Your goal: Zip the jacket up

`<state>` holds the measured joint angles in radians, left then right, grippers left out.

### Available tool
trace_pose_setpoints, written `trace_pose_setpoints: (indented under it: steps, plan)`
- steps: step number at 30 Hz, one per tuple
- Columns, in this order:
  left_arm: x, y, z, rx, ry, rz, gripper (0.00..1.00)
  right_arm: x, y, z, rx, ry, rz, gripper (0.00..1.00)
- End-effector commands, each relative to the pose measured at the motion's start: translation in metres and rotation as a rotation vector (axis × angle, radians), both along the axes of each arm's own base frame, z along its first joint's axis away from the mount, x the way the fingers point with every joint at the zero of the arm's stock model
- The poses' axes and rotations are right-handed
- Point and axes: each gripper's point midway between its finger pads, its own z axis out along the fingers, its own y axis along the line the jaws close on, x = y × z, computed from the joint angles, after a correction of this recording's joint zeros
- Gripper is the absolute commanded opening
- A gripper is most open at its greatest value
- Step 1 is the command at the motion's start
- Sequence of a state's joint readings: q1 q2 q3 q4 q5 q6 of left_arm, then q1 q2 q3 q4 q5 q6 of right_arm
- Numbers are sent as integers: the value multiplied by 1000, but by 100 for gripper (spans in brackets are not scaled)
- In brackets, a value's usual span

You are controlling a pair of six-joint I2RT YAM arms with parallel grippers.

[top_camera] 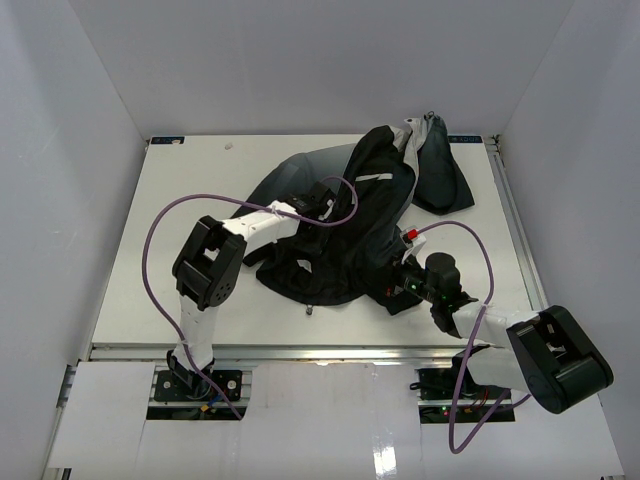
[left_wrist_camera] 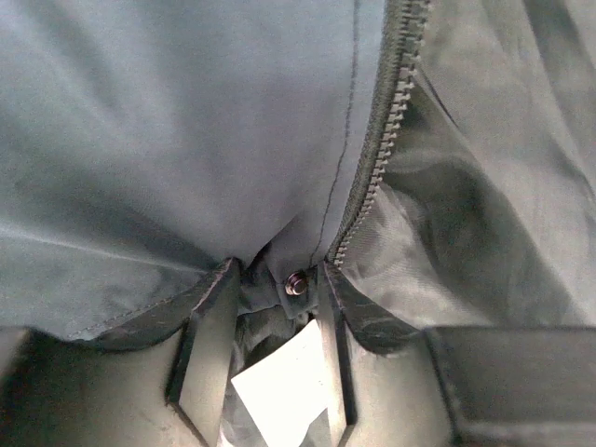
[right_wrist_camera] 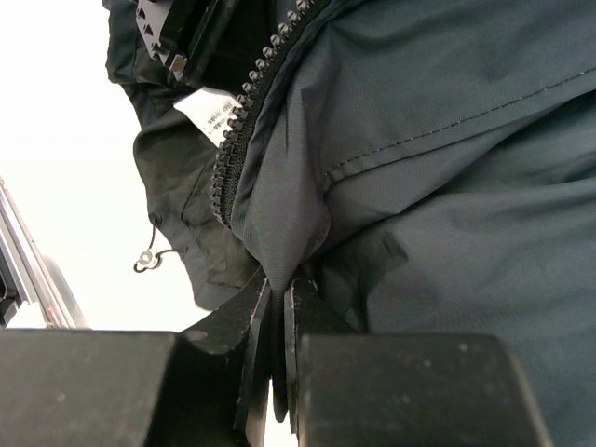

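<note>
The dark jacket (top_camera: 380, 195) lies crumpled at the middle-back of the white table (top_camera: 170, 200), one sleeve thrown to the back right. My left gripper (top_camera: 322, 205) is down on its upper middle. In the left wrist view its fingers (left_wrist_camera: 209, 335) are closing around a bunch of fabric with a metal snap (left_wrist_camera: 296, 283), a white label (left_wrist_camera: 279, 391) below it; the zipper teeth (left_wrist_camera: 386, 121) run up just right of them. My right gripper (top_camera: 398, 283) is at the jacket's near right edge, shut (right_wrist_camera: 279, 284) on a thin fold of fabric beside the zipper teeth (right_wrist_camera: 247, 102).
White enclosure walls stand on three sides. A metal rail (top_camera: 512, 220) runs along the table's right edge. A drawcord toggle (right_wrist_camera: 144, 259) hangs off the hem onto the table, and a white care label (right_wrist_camera: 209, 110) shows by the zipper. Both purple cables loop above the arms.
</note>
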<state>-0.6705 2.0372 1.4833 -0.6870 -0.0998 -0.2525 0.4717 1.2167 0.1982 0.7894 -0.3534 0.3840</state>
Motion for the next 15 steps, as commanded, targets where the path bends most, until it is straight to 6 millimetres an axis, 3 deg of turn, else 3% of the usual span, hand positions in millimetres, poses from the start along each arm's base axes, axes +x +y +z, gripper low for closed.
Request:
trace_pose_setpoints:
  steps: [1,2,10,13,15]
  plan:
    - [-17,12,-25,49,61,31,27,6,1,13,18,-54,-5,8]
    - [-17,13,-26,52,57,37,19,6,1,13,19,-52,-6,8]
    - [-15,-8,0,-94,20,1,0,10,4,15,18,-45,-2,8]
    - [-13,-17,13,-159,12,-14,3,9,4,11,10,-31,3,8]
    - [-12,-22,19,-187,3,-21,19,10,5,9,8,-27,3,8]
